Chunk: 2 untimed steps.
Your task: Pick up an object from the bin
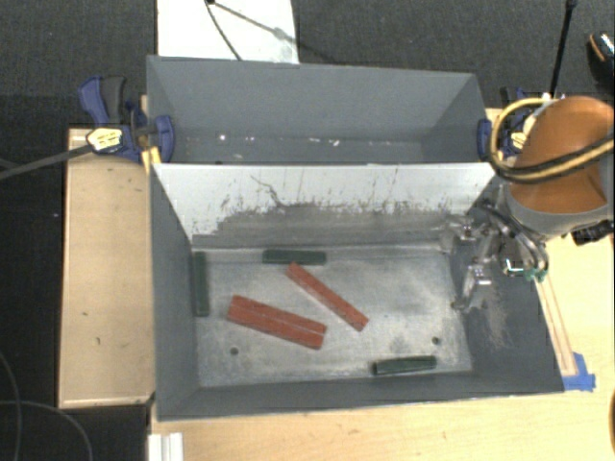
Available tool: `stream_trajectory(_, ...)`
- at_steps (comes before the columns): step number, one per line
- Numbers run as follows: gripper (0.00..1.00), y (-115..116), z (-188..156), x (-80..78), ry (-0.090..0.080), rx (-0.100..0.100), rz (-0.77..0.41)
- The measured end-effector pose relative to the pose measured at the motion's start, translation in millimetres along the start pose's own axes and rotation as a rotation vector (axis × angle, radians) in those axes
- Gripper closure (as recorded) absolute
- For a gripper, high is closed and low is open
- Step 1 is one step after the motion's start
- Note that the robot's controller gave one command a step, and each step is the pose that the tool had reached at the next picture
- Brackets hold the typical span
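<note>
1. Grey metal bin [317, 113] has six small bars lying well spread on its floor.
2. Orange-topped arm [562, 161] comes in from the right. Its gripper [473, 281] hangs low by the right wall, and I cannot tell if it is open or closed.
3. Slanted red bar [327, 296] and two flat red bars [277, 322] lie in the middle, close together.
4. Front green bar [404, 364] lies nearest the gripper but apart from it. Back green bar [294, 255] and left green bar [200, 283] lie far off.
</note>
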State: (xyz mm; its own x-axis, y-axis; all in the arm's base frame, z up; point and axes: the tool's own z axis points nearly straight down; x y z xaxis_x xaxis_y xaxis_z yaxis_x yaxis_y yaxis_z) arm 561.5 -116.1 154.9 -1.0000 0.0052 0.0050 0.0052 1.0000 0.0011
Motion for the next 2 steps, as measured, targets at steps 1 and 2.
stream_trajectory(1, 1.00, 0, -5, -1.9, -0.008, 0.002, -0.006)
stream_trajectory(2, 1.00, 27, 21, -4.4, -0.003, -0.001, 0.239)
